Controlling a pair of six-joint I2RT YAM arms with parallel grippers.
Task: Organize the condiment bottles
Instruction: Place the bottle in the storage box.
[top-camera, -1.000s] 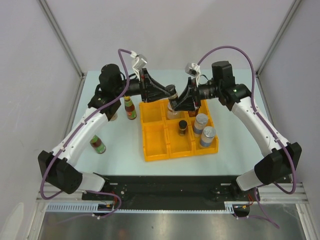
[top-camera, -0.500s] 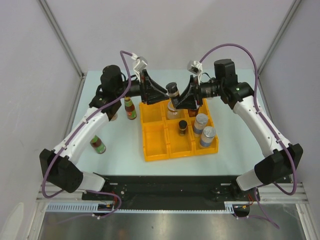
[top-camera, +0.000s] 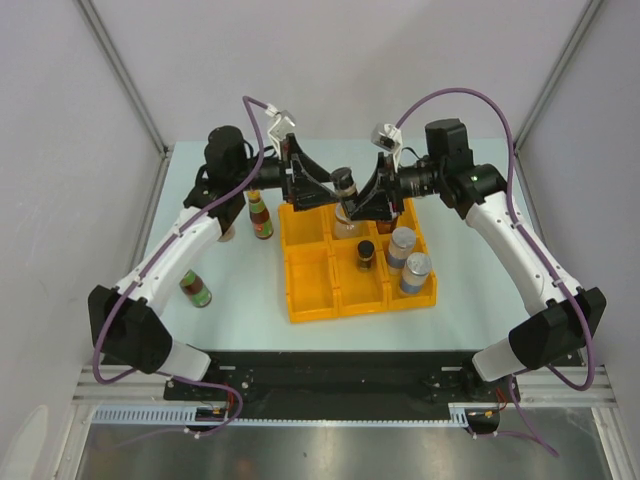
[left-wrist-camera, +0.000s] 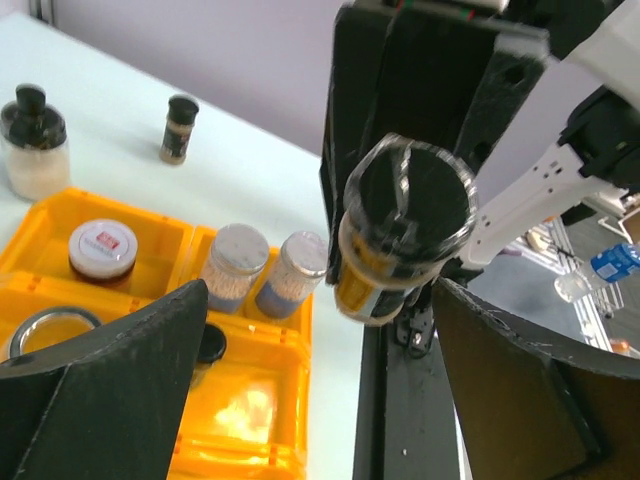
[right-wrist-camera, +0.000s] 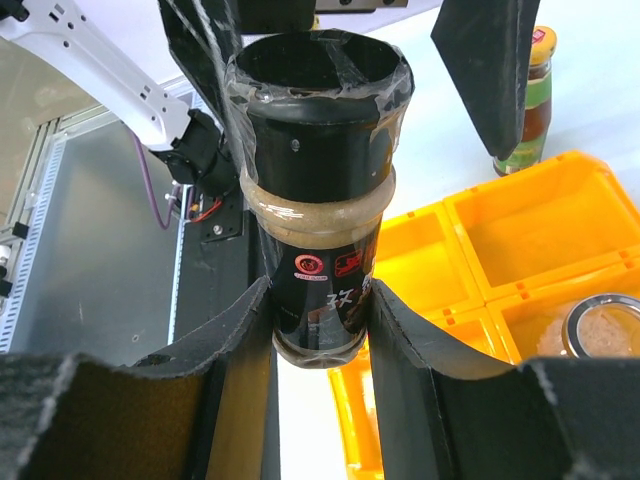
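From above, the right claw (top-camera: 362, 203) pinches a black-capped spice jar (top-camera: 344, 183) in the air over the back middle compartment of the yellow tray (top-camera: 310, 300). The left claw (top-camera: 318, 188) is spread just beside the jar, over the tray's back left corner. A sauce bottle (top-camera: 261, 217) stands on the desk (top-camera: 240, 320) left of the tray.

In the left wrist view, the left claw's fingers (left-wrist-camera: 110, 390) stand wide apart, with the spice jar (left-wrist-camera: 405, 230) between them and touching neither. Two blue-labelled shakers (left-wrist-camera: 235, 265) stand in the tray.

In the right wrist view, the right claw (right-wrist-camera: 320, 330) is clamped on the jar's lower label. A silver-lidded jar (right-wrist-camera: 600, 330) sits in the tray below.
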